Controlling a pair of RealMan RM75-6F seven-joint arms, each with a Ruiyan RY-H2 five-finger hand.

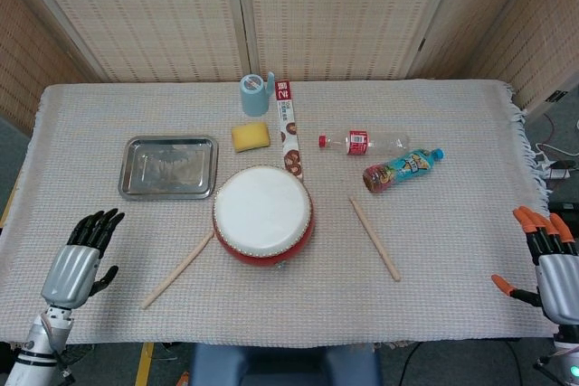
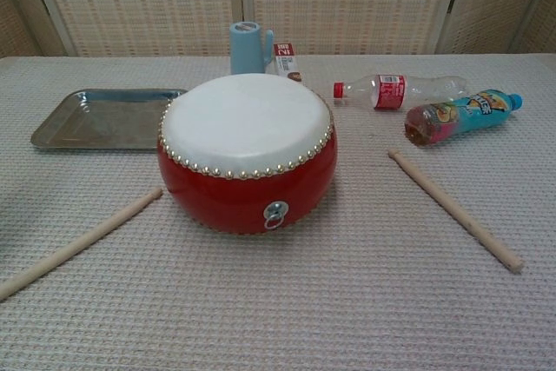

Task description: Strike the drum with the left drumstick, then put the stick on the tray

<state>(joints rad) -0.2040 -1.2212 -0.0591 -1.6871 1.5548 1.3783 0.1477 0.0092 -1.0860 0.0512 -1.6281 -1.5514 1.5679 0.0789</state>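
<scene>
A red drum (image 1: pixel 263 215) (image 2: pixel 247 150) with a white skin stands mid-table. The left drumstick (image 1: pixel 177 269) (image 2: pixel 78 243) lies slanting on the cloth just left of the drum. A second drumstick (image 1: pixel 374 239) (image 2: pixel 454 208) lies to the drum's right. The steel tray (image 1: pixel 169 167) (image 2: pixel 109 118) sits behind and left of the drum with nothing in it. My left hand (image 1: pixel 76 260) hovers over the table's front left, open, fingers spread, well left of the left stick. My right hand (image 1: pixel 546 262) is open at the far right edge, off the cloth. Neither hand shows in the chest view.
Behind the drum stand a blue cup (image 1: pixel 255 95), a yellow sponge (image 1: pixel 251 136) and a long snack box (image 1: pixel 289 126). A clear bottle (image 1: pixel 364 142) and a colourful bottle (image 1: pixel 402 169) lie at right rear. A woven screen closes the back.
</scene>
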